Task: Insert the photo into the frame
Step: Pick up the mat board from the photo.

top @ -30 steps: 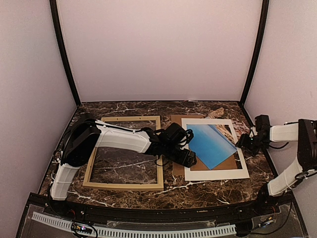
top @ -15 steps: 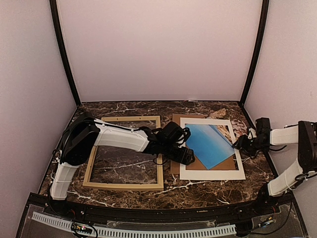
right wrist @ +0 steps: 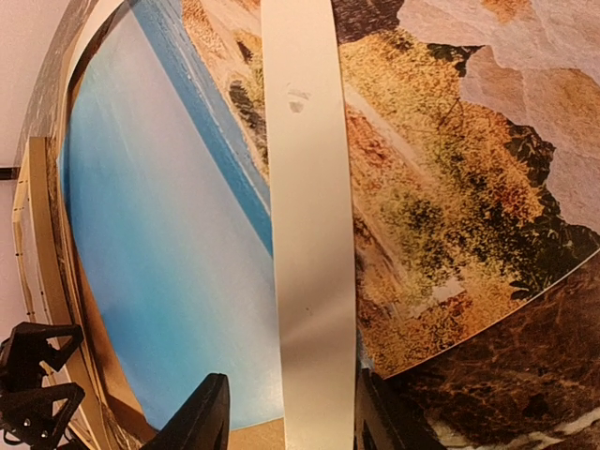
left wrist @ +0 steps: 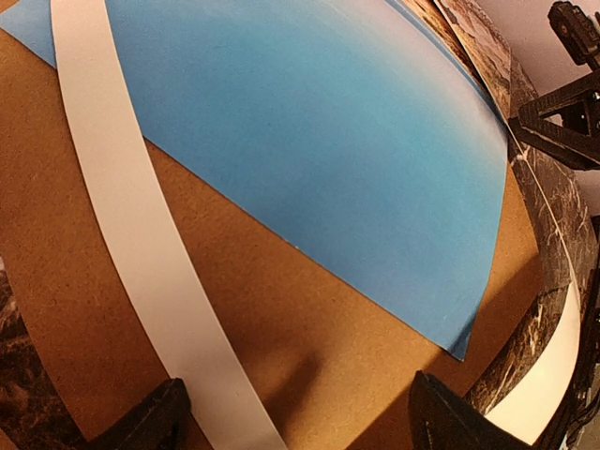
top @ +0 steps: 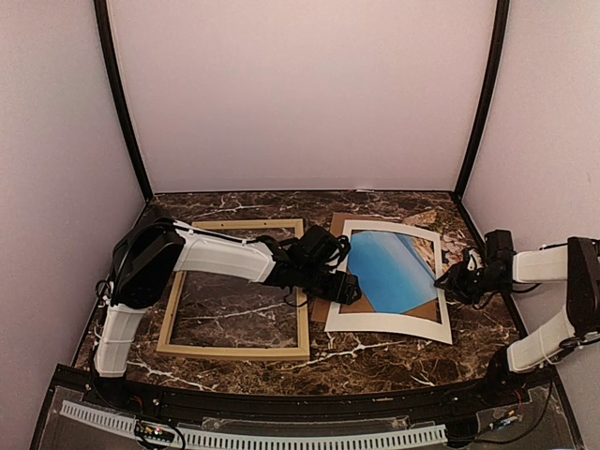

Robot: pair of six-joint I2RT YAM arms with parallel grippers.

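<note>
As left arm [top: 225, 258] lies outstretched, pincer [left wrist: 300, 417] seems open.

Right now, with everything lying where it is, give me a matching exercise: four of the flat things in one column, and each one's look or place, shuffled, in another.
Things:
A. frame
B. mat
C. backing board
D. photo

Descriptions:
1. brown, lying under the other sheets
2. light wood, off to the left
3. printed with rocks and sand, on the pile's right side
4. white, with a window cut in it

Pairs: A-2, B-4, C-1, D-3
</note>
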